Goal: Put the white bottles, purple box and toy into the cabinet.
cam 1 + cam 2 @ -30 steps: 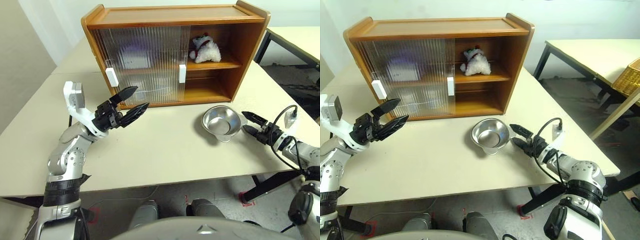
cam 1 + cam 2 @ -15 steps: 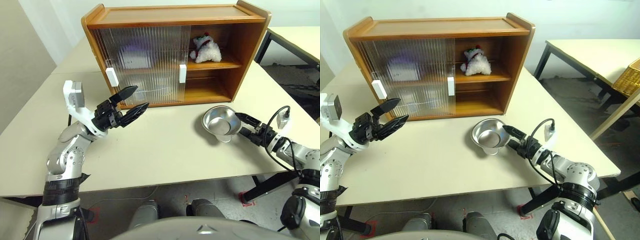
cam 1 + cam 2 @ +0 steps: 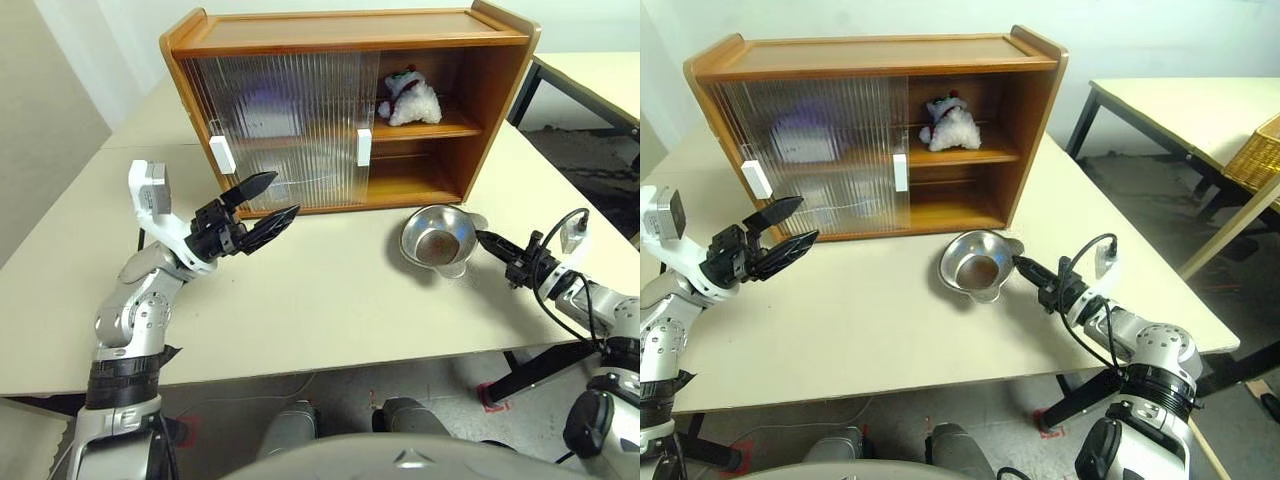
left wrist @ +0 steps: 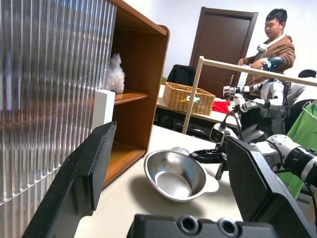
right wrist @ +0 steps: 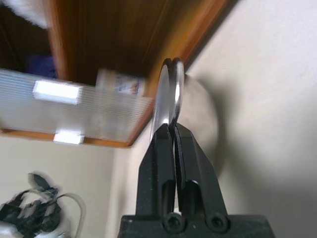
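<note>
The cabinet (image 3: pixel 300 35) stands at the back of the table, its ribbed doors slid left and its right bay open. The toy (image 3: pixel 408 98) sits on the upper shelf in that bay. A blurred purple box (image 3: pixel 805 138) shows through the door on the upper shelf. Through the door on the lower shelf is a pale, blue-printed shape (image 5: pixel 122 83), perhaps one of the white bottles. My right gripper (image 3: pixel 1020 266) is shut on the rim of a steel bowl (image 3: pixel 436 240), which is tilted. My left gripper (image 3: pixel 270 200) hovers open in front of the doors, holding nothing.
White handles (image 3: pixel 364 146) sit on the door edges. A second table (image 3: pixel 1180 110) with a wicker basket (image 3: pixel 1262 158) stands to the right. A person (image 4: pixel 270 42) is at the back of the room in the left wrist view.
My right gripper moved in to the bowl's rim and shut on it; the bowl has tipped up and shifted slightly toward the cabinet. The left arm has not moved.
</note>
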### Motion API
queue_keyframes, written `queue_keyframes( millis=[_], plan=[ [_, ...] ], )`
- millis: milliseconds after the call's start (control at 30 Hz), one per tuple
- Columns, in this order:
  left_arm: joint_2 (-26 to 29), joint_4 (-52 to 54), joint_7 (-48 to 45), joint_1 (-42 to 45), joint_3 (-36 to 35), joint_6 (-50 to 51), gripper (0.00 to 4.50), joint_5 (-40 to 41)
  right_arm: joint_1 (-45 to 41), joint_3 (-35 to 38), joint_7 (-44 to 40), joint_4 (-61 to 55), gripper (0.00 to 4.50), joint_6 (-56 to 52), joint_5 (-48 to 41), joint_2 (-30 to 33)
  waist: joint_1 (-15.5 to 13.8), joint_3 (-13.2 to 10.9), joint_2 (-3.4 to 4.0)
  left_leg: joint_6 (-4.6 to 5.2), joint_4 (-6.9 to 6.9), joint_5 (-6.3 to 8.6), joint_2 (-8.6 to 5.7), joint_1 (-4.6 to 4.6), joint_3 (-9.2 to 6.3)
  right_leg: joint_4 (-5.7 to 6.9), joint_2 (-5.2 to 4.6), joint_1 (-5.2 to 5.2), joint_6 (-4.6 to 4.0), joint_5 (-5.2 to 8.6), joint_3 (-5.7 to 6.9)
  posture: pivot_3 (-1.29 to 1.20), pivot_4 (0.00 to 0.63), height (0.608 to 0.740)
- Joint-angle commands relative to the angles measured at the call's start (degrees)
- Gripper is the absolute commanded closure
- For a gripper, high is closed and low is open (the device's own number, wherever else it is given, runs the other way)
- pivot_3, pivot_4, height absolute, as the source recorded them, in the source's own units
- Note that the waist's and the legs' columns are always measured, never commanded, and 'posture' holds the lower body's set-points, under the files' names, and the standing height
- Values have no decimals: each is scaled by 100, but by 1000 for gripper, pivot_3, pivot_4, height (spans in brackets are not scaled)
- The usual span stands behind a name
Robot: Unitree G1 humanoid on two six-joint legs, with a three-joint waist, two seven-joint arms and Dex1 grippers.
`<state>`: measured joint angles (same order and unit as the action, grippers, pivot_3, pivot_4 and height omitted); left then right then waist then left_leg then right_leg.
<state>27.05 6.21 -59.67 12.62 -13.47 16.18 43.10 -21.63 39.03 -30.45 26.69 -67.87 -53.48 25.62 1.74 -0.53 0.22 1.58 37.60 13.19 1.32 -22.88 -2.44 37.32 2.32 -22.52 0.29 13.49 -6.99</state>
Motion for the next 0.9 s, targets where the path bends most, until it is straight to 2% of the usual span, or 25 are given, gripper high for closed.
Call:
queue_keyframes(
  millis=[33, 533, 900],
  plan=[
    [20, -65, -19, 74, 42, -5, 0, -41, -10, -111, -74, 124, 4438, 136, 78, 59, 0, 0, 0, 0, 0, 0, 0, 0, 0, 0, 0, 0, 0, 0, 0, -23, 0, 740],
    [25, -85, -21, 113, 50, 4, 0, -53, -143, -129, -251, 558, 4438, 308, 0, 144, 1, 0, 0, 1, 1, 0, 0, 0, 0, 0, 0, 0, 0, 0, -1, -31, 0, 740],
    [46, -120, -48, 146, 51, 12, 0, -59, -377, 115, 39, 609, 4438, 171, -240, -16, 1, 0, 0, 1, 0, 0, 0, -1, -1, 0, 0, -1, -5, -1, -1, -32, 0, 740]
  ],
)
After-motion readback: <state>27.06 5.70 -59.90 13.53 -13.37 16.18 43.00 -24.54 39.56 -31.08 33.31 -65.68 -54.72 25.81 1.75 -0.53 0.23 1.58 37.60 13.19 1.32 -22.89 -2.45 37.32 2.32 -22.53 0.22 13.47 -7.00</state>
